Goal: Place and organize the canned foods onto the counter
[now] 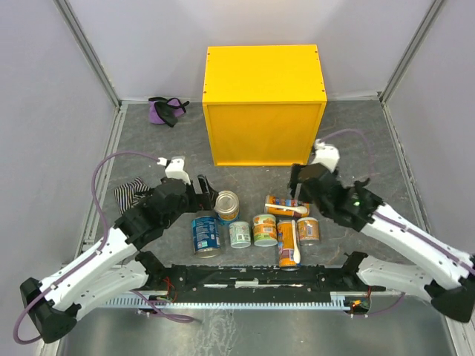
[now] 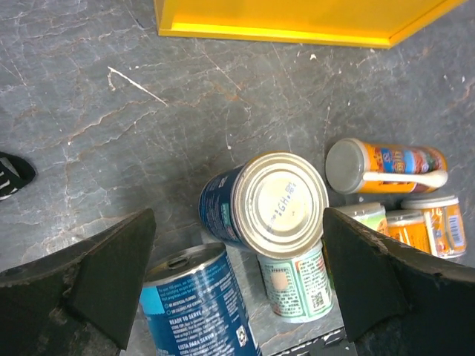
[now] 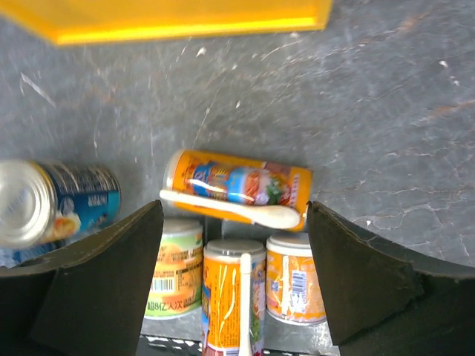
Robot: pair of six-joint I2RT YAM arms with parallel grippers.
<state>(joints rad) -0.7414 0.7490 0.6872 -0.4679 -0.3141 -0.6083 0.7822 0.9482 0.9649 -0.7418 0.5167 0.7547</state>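
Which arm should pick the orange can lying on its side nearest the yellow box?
Right. The right gripper, open, frames the lying orange can; the left gripper frames a blue can instead.

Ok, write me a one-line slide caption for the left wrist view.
Left gripper, jaws open, lined up on a silver-topped blue can; yellow counter beyond.

the left arm (image 1: 96, 259) stretches from the lower left of the frame toward centre, the left tool (image 1: 206, 190) angled downward, jaws spread wide. the right arm (image 1: 415, 237) comes in from the lower right, the right tool (image 1: 297, 187) spread slightly less wide.
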